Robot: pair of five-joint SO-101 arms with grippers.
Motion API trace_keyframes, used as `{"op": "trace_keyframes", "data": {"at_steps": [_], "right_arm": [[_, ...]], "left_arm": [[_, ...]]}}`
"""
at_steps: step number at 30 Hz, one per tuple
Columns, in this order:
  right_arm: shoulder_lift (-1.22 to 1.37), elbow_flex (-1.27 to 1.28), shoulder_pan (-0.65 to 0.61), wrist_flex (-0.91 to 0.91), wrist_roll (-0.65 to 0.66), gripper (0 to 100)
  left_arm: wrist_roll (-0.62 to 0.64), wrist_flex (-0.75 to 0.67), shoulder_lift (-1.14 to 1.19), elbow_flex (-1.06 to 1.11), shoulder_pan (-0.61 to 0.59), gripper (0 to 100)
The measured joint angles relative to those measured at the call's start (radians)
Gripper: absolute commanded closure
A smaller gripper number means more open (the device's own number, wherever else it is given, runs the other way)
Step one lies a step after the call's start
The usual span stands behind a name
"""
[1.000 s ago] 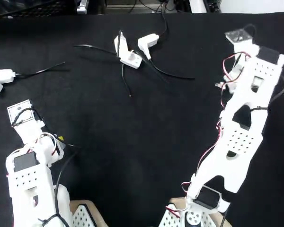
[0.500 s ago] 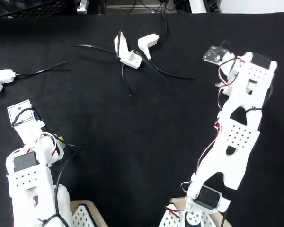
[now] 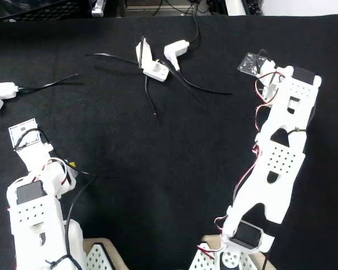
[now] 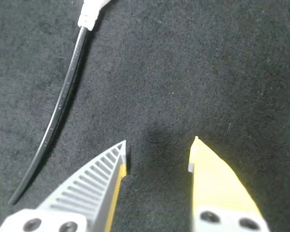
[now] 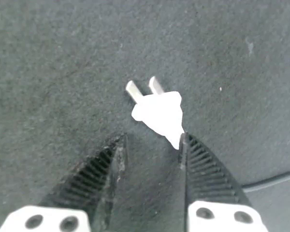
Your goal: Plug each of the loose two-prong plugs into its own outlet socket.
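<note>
Evidently lined up for a pick, the right gripper (image 5: pixel 152 139) stands open at lower centre, a white two-prong plug (image 5: pixel 157 108) lying flat just past its tips, while the left gripper (image 4: pixel 159 143) hangs open over black cloth (image 4: pixel 232 72) beside a cable (image 4: pixel 63 111).

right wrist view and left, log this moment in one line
right end effector: open, two-prong plug just ahead, ungripped | left end effector: open, beside black cable
</note>
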Motion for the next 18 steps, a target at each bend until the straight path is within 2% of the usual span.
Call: {"op": "trace_keyframes", "data": {"at_steps": [7, 12, 18], "right_arm": [[0.087, -0.058, -0.005, -0.077, 0.032, 84.1], [0.157, -0.138, -0.011, -0.080, 0.044, 99.1], [0.215, -0.295, -0.011, 0.011, 0.046, 98.6]], "left_arm": [[0.000, 0.000, 0.000, 0.000, 0.000, 79], [0.000, 0.000, 0.000, 0.000, 0.000, 79], [0.000, 0.000, 0.000, 0.000, 0.000, 79]]}}
